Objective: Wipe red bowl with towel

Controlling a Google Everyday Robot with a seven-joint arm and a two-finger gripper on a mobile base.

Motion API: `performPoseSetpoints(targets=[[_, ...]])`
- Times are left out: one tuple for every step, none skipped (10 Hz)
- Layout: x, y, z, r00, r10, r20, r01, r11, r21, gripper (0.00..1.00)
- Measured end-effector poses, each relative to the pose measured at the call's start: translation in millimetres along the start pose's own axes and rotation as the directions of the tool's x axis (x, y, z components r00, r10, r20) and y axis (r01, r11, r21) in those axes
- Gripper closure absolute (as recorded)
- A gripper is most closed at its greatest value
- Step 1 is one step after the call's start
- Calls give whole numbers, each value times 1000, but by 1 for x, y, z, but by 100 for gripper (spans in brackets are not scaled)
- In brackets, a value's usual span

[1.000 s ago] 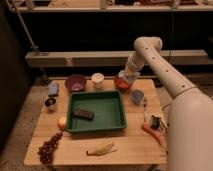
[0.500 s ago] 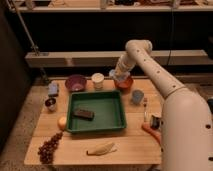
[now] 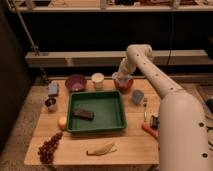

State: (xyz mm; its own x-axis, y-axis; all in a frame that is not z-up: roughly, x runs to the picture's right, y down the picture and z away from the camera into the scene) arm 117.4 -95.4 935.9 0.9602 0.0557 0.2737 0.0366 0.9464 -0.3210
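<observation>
The red bowl [image 3: 125,86] stands at the back of the wooden table [image 3: 130,142], right of a white cup. My gripper [image 3: 121,77] reaches down from the right above the bowl. A pale bunch of cloth, the towel [image 3: 118,76], shows at its tip, hanging down into the bowl, and the gripper is shut on it. Arm and towel cover much of the bowl's inside.
A green tray [image 3: 116,125] holding a dark brown bar [image 3: 83,114] fills the table's middle. Behind it are a purple bowl [image 3: 75,82] and white cup [image 3: 98,80]. A light-blue cup [image 3: 137,96], fork [image 3: 145,107] and carrot [image 3: 149,130] lie right. Blue block [image 3: 53,89], grapes [image 3: 49,147], banana [image 3: 101,148] sit left and front.
The arm's elbow has swung left and the gripper has shifted a little left across the red bowl with the towel. Other objects have not moved.
</observation>
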Motion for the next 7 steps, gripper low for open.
performPoseSetpoints(targets=[[5,1,6,1000,11,2,-11,1000,-9,100],[7,3,11,1000,18,4,-18,1000,-18,100],[8,6,19,1000,24,7,-24,999,-29,100],[10,9,22,999,30,9,-30,999,-37,100],[12,11,24,999,35,9,-34,999,-42,100],[15,12,25,999,40,8,-40,998,-48,100],[17,14,26,999,42,5,-42,998,-54,100]])
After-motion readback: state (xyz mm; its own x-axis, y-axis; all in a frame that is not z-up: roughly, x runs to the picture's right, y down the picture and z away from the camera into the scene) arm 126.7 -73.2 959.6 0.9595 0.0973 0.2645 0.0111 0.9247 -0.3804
